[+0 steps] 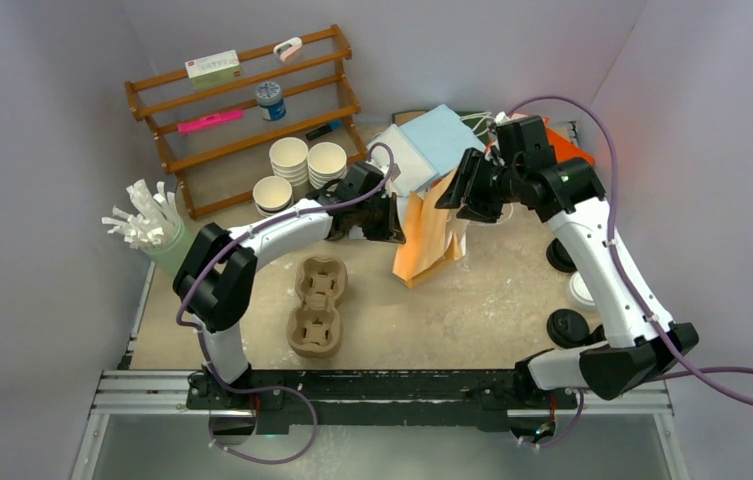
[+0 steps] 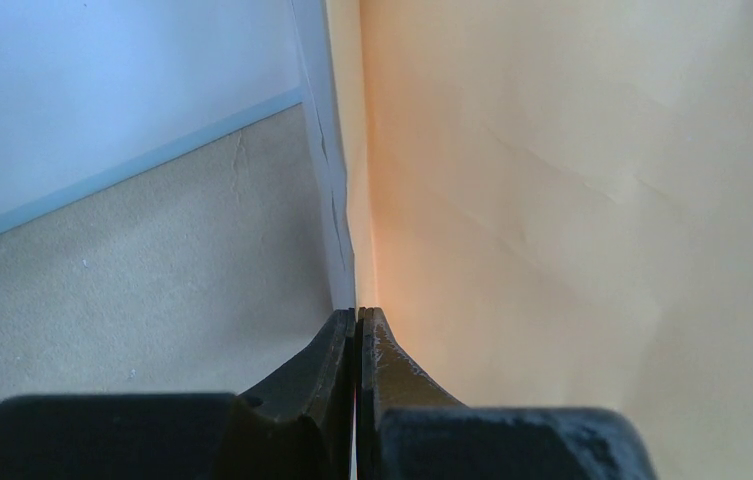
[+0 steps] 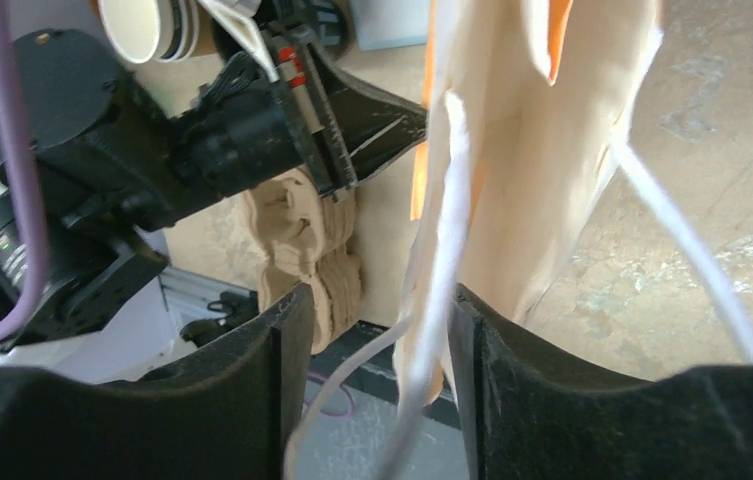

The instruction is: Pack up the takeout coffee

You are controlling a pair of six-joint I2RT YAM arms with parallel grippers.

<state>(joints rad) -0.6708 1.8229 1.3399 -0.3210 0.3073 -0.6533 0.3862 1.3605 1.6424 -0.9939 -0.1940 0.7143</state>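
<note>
White paper cups [image 1: 289,155] sit stacked far left; we judge them light, crushable, best taken by the rim. The left gripper [image 2: 357,330] pinches the tan paper bag [image 1: 432,240]; the right gripper [image 3: 377,305] straddles its edge, half-open

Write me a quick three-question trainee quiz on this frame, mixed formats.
1. True or false: the left tool is shut on the edge of the paper bag.
2. Pick one: the pulp cup tray holds A) two cups, B) one cup, C) nothing.
3. Short answer: what passes between the jaws of the right tool?

Key: 1 true; 2 C; 3 the bag's top edge and its white handle.
</note>
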